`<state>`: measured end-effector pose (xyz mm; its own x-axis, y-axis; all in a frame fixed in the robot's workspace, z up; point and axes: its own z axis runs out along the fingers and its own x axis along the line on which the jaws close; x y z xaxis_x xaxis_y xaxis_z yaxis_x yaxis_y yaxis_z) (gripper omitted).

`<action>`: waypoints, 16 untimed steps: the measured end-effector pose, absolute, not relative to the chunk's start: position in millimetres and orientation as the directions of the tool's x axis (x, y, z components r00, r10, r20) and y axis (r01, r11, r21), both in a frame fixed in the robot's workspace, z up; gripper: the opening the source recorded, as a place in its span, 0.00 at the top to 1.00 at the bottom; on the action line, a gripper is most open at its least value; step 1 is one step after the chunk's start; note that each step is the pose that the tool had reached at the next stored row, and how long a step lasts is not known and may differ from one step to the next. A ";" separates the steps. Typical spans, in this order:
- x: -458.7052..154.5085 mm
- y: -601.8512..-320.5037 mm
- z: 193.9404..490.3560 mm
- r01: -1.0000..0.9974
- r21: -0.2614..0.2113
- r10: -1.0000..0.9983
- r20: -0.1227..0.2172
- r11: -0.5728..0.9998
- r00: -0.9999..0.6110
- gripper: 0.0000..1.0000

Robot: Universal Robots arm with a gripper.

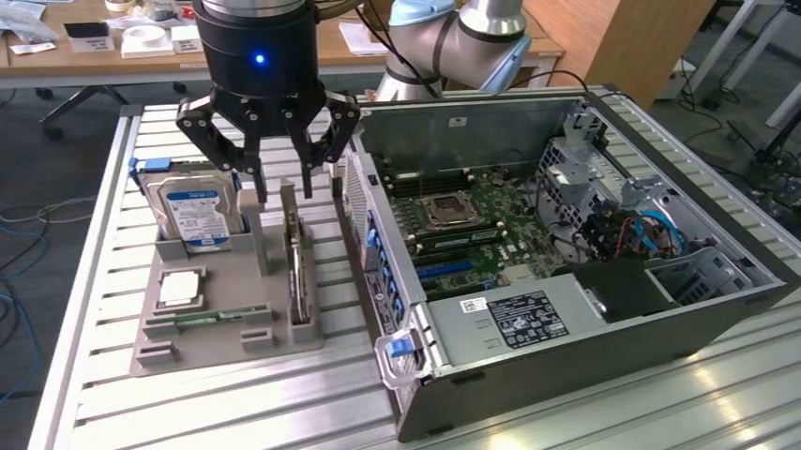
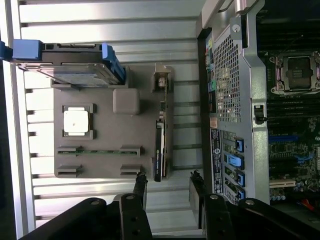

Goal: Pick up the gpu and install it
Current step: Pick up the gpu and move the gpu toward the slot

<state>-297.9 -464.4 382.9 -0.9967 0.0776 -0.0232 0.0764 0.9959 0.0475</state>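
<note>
On the bench [image 1: 188, 412], the grey holder [image 1: 244, 291] carries everything loose. At the holder's far corner, toward the exterior view's left, a hard drive [image 1: 194, 211] stands tilted in blue rails. Nearer on that side lie a square chip [image 1: 182, 286] and a thin memory stick [image 1: 206, 317], its markings too small to read.

The gpu [image 1: 298, 277] stands on edge in a slot along the holder's side toward the exterior view's right. It shows as a thin dark card, so its broad faces are hidden and its far end is hard to make out.

The hand [image 1: 281, 192] hangs over the holder's nearer half above the gpu, its fingers [image 2: 141, 187] apart with nothing between them. The arm above it is cut off.

Just beside the holder, toward the exterior view's right, lies the open computer case [image 1: 588, 356].
</note>
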 end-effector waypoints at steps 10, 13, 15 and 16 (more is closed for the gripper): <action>-297.9 -464.4 365.8 0.076 0.047 0.078 -0.023 0.996 -0.997 0.53; -297.9 -464.4 362.3 0.076 0.047 0.078 -0.023 0.996 -0.997 0.53; -297.9 -464.4 362.3 0.076 0.047 0.078 -0.023 0.996 -0.997 0.53; -297.9 -464.4 362.3 0.076 0.047 0.078 -0.023 0.996 -0.997 0.53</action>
